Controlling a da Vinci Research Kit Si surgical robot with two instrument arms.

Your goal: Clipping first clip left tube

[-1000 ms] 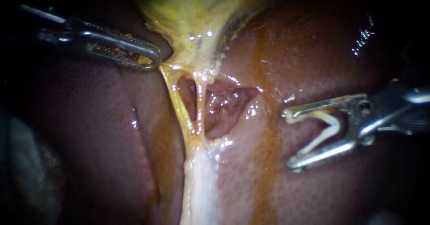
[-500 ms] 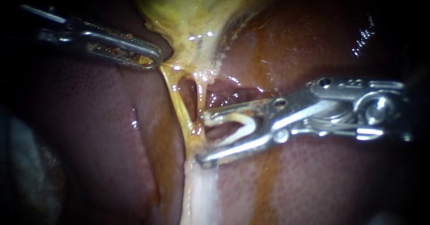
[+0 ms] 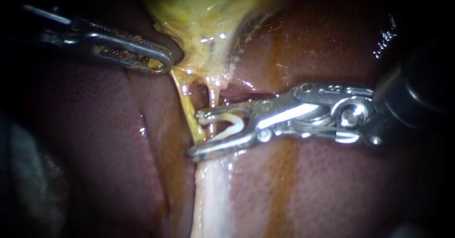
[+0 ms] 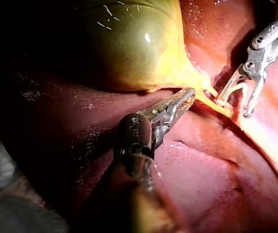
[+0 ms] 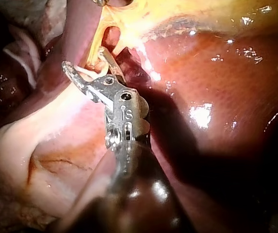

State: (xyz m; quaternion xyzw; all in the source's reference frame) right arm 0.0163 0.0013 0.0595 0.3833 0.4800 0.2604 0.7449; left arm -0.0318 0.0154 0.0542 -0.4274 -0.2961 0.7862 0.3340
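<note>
Two thin yellow tubes run down from the gallbladder (image 3: 204, 10): the left tube (image 3: 186, 100) and the right tube (image 3: 212, 93). My right instrument (image 3: 195, 132) comes in from the right, and its jaws hold a white open clip (image 3: 232, 124) between them. The jaws straddle the tubes. The right tube passes inside the clip, and the left tube lies at the jaw tips. My left instrument (image 3: 159, 63) is shut on yellow tissue at the gallbladder's neck and holds it taut. The wrist views show the same grip (image 4: 187, 96) and the clip-bearing jaws (image 5: 84, 58).
Dark red liver (image 3: 332, 186) surrounds the tubes on both sides. A pale whitish band of tissue (image 3: 213, 195) runs down from where the tubes join. The green gallbladder body (image 4: 129, 43) lies behind my left instrument.
My right instrument has moved left across the liver to the tubes, and its jaws now reach around them, standing a little closer together. My left instrument has kept its hold.
</note>
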